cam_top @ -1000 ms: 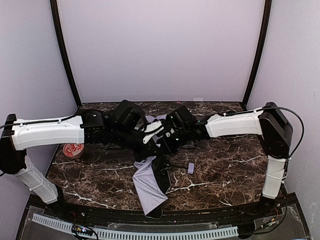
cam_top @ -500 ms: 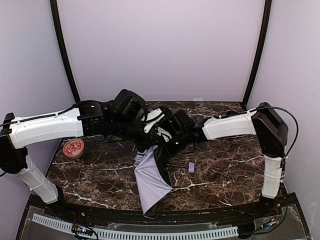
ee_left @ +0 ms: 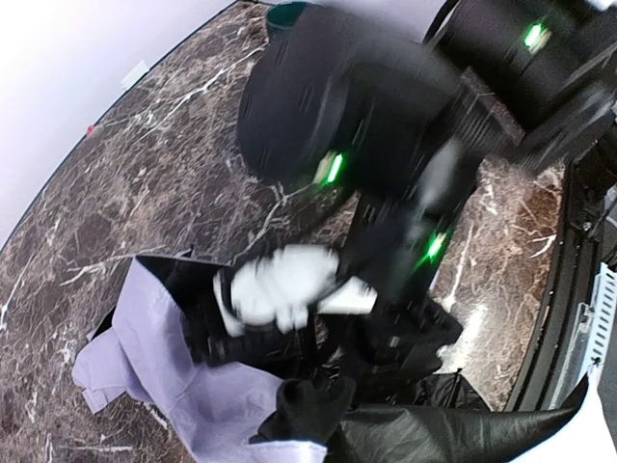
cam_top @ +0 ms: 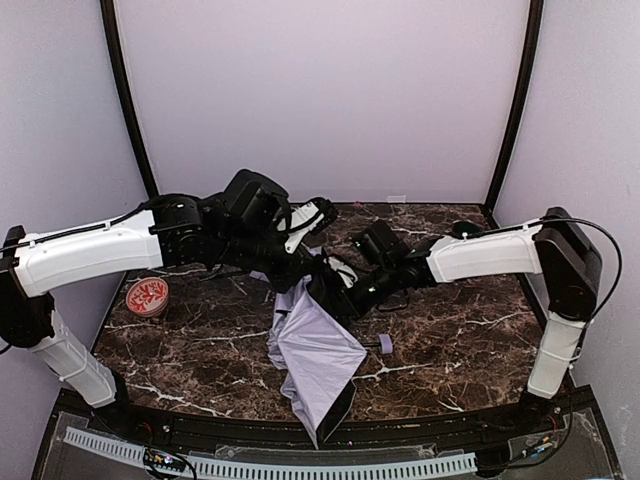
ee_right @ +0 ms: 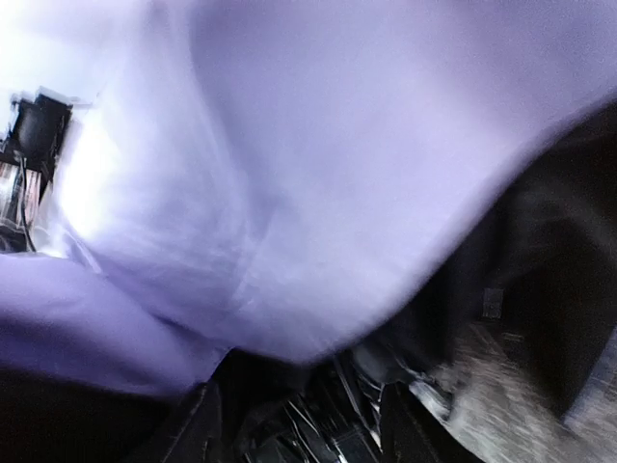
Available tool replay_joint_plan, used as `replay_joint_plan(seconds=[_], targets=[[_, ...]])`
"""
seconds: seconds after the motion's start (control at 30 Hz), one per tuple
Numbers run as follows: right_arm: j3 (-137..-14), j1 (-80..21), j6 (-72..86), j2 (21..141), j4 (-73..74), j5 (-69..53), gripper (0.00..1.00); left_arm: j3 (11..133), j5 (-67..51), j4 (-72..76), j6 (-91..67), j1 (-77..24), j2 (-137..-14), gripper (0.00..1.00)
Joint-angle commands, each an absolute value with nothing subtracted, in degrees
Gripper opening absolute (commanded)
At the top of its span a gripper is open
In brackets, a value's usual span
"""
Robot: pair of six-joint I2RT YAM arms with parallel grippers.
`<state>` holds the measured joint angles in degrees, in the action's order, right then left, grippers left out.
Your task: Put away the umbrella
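1. Jaws of the left gripper (cam_top: 298, 272) are closed at the top of the umbrella (cam_top: 318, 360); whether they pinch fabric is unclear.
2. Right gripper (cam_top: 337, 291) jaws: cannot tell, since blur and lavender cloth fill its wrist view.
3. The umbrella hangs between both grippers, its canopy draping onto the marble table (cam_top: 450, 330), with the handle knob (cam_top: 385, 343) at its right.
4. A red tin (cam_top: 147, 297) sits far left.

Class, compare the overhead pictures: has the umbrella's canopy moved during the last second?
Yes. The umbrella canopy has spread rightward and toward the near edge of the table, away from the red round container.
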<state>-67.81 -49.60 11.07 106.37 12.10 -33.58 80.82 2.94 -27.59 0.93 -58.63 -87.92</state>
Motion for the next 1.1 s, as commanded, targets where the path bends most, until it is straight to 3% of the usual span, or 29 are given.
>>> replay_joint_plan(seconds=[0.0, 0.2, 0.33, 0.47, 0.67, 0.83, 0.9, 1.07], targets=[[-67.22, -47.23, 10.75, 99.26, 14.51, -26.01, 0.64, 78.16, 5.52, -28.28, -0.69, -57.93, -84.07, 0.00], [-63.97, -45.60, 11.05, 88.86, 20.52, -13.11, 0.75, 76.67, 5.69, -27.69, -1.32, -57.58, -83.10, 0.00], [-61.08, -46.86, 13.95, 78.28, 20.38, -8.55, 0.69, 76.61, 5.89, -27.28, -2.05, -57.36, -83.70, 0.00], [-57.18, -54.37, 16.00, 70.90, 13.35, -8.27, 0.61, 76.92, 6.43, -27.04, -2.01, -57.17, -84.36, 0.00], [-58.82, -64.06, 19.24, 75.39, 7.14, -1.34, 0.66, 77.77, 6.16, -27.34, -2.35, -57.04, -84.93, 0.00], [-63.05, -66.75, 17.91, 81.86, 9.02, 4.12, 0.61, 78.02, 6.16, -27.59, -2.98, -57.04, -85.01, 0.00], [-62.76, -66.87, 17.88, 82.70, 7.96, 3.40, 0.52, 77.88, 6.23, -27.57, -2.92, -57.04, -84.90, 0.00], [-61.91, -66.78, 19.68, 83.11, 5.99, 3.09, 0.07, 77.59, 6.71, -27.74, -3.00, -56.95, -84.86, 0.00]])
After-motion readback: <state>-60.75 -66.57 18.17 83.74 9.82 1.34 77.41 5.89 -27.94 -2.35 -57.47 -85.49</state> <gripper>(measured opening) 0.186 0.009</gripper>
